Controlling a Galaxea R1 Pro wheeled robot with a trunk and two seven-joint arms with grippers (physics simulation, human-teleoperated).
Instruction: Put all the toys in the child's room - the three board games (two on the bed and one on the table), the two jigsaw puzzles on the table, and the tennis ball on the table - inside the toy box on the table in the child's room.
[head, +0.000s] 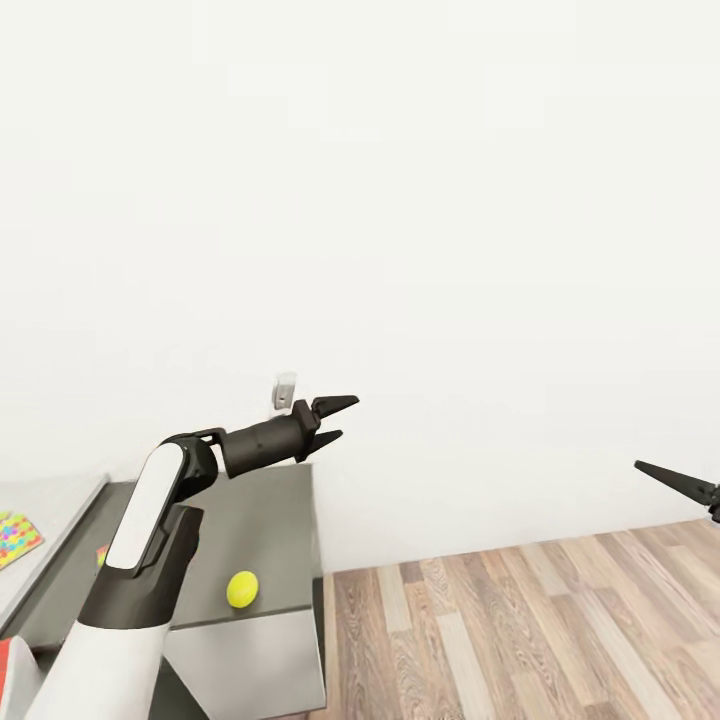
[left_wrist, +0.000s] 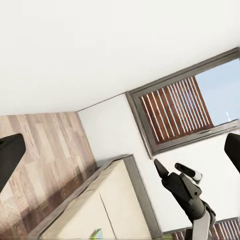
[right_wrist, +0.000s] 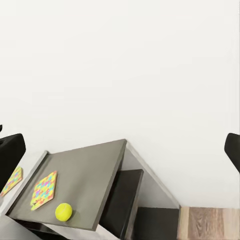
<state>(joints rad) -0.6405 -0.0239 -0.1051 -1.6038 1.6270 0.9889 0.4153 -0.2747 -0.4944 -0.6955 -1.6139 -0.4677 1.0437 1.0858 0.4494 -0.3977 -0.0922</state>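
The tennis ball (head: 242, 588) (right_wrist: 63, 211) lies near the front edge of the dark grey side table (head: 265, 520) (right_wrist: 90, 170). One jigsaw puzzle (right_wrist: 44, 189) lies beside it, mostly hidden by my left arm in the head view. The other jigsaw puzzle (head: 15, 535) (right_wrist: 12, 180) rests on the pale desk. My left gripper (head: 338, 420) hovers open above the side table's far corner, holding nothing. My right gripper (head: 690, 495) is off to the right over the floor, fingers (right_wrist: 10, 155) wide apart and empty. The toy box is out of view.
A white wall stands close behind the side table. Wood-plank floor (head: 540, 620) lies to the right. The left wrist view shows a slatted window (left_wrist: 180, 112) and a beige, grey-edged bed (left_wrist: 115, 200).
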